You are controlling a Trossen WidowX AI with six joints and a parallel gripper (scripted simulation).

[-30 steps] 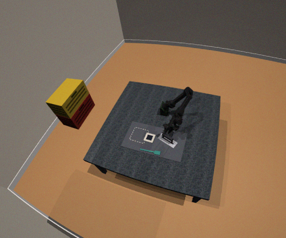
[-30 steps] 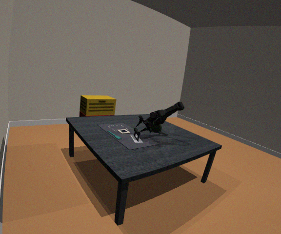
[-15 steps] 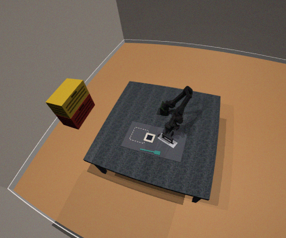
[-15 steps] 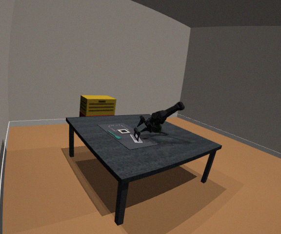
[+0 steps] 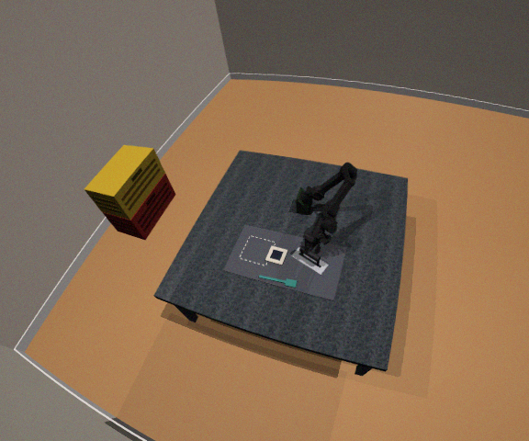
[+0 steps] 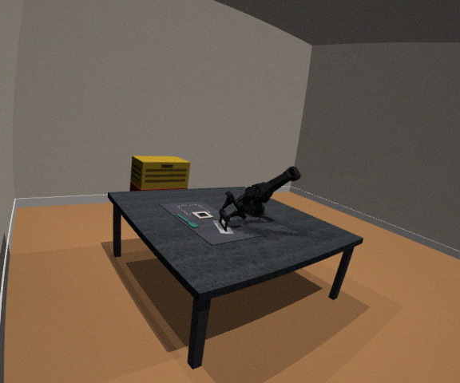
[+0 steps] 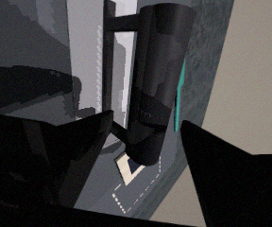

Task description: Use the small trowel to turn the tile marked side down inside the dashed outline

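Observation:
The trowel has a pale flat blade [image 5: 321,268] [image 6: 229,232] [image 7: 86,47] and a black round handle [image 7: 160,61] standing above it on posts; it lies on the grey mat [image 5: 236,265] [image 6: 218,240]. My gripper [image 7: 147,119] is open over the trowel. In the wrist view the handle's end shows between and beyond the fingertips; whether they touch it cannot be told. The cream tile [image 5: 276,254] [image 6: 202,215] [image 7: 125,174] lies flat, its dark square mark facing up, left of the trowel in the top view. It overlaps the right side of the dashed outline [image 5: 251,235].
A teal spatula-shaped tool [image 5: 289,282] [image 6: 192,224] [image 7: 178,104] lies near the mat's front edge in the top view. The arm reaches in over the mat from the back right of the dark table [image 5: 350,322] [image 6: 238,263]. A yellow crate [image 5: 122,171] [image 6: 160,175] stands away from the table.

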